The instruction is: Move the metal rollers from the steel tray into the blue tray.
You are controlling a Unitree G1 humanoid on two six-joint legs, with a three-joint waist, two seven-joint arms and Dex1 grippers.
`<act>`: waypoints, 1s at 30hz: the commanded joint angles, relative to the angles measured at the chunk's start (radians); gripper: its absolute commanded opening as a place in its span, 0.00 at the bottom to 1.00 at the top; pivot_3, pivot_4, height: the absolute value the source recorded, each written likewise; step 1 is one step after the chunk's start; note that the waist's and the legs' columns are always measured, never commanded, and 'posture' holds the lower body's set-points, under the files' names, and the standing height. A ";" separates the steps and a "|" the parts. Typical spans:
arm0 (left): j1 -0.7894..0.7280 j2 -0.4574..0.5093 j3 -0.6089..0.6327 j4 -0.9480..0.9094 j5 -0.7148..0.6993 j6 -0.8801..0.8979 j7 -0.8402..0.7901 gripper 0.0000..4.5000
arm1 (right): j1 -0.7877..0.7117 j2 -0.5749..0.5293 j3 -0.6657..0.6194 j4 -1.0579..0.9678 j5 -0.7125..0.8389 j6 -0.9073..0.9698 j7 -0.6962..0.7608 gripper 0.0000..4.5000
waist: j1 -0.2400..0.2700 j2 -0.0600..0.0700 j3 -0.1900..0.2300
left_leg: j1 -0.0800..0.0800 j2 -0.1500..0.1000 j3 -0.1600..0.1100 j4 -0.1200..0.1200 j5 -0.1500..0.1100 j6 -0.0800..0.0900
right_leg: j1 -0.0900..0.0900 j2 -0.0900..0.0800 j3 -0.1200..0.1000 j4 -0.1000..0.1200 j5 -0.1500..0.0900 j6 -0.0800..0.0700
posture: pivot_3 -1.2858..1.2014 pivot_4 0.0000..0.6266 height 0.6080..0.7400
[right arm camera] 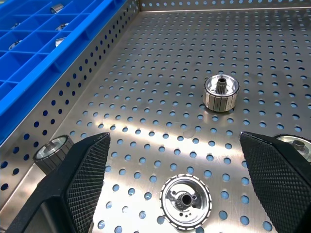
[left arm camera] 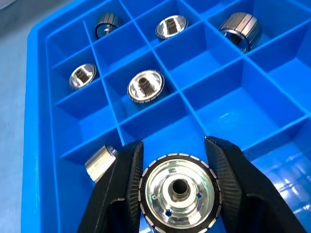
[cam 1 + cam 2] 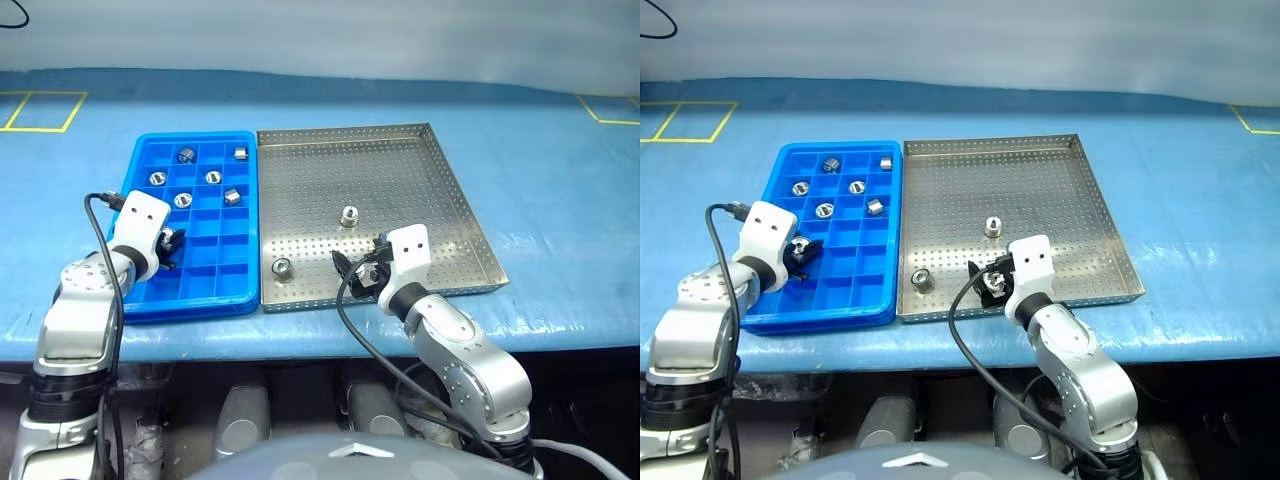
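Note:
The blue tray lies on the left with several metal rollers in its far cells. My left gripper hovers over the tray's near left cells, shut on a metal roller whose dark central hole faces the wrist camera. To the right lies the steel tray with several rollers on its perforated floor. One roller stands mid-tray and another sits by the near left wall. My right gripper is open low over the tray's front, with a roller lying between its fingers, untouched.
Both trays sit side by side, touching, on a blue-covered table. Its front edge runs just behind my arms. Yellow tape marks lie at the far corners. A black cable loops from the right wrist.

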State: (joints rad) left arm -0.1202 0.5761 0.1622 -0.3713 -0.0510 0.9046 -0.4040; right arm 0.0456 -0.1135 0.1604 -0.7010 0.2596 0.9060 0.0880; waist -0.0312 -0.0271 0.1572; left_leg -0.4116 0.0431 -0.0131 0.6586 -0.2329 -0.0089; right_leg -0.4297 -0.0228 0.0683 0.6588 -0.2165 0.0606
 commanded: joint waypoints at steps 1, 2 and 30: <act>0.017 -0.013 0.010 -0.035 -0.008 -0.009 0.017 0.38 | -0.004 0.000 -0.002 -0.018 0.009 -0.002 0.004 1.00 | 0.002 0.000 0.000 | 0.000 0.000 0.000 0.000 0.000 0.000 | 0.000 0.000 0.000 0.000 0.000 0.000 | 0.53 0.24 1.00; 0.019 -0.016 0.005 -0.033 -0.008 -0.009 0.019 0.38 | -0.004 -0.001 -0.001 -0.017 0.008 -0.002 0.005 1.00 | 0.002 0.000 0.000 | 0.000 0.000 0.000 0.000 0.000 0.000 | 0.000 0.000 0.000 0.000 0.000 0.000 | 0.53 0.24 1.00; -0.012 -0.002 0.025 -0.188 -0.069 0.133 0.043 0.98 | 0.006 0.000 -0.003 -0.017 0.002 -0.008 -0.003 1.00 | -0.004 0.000 0.000 | 0.000 0.000 0.000 -0.001 0.000 0.000 | 0.000 0.000 0.000 -0.001 0.000 0.000 | 0.53 0.24 1.00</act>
State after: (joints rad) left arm -0.1039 0.5714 0.1769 -0.5150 -0.1202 1.0591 -0.3707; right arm 0.0557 -0.1163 0.1603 -0.6933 0.2584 0.9076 0.0862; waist -0.0354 -0.0272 0.1572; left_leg -0.4114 0.0432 -0.0126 0.6578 -0.2330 -0.0091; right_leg -0.4299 -0.0231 0.0678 0.6581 -0.2169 0.0601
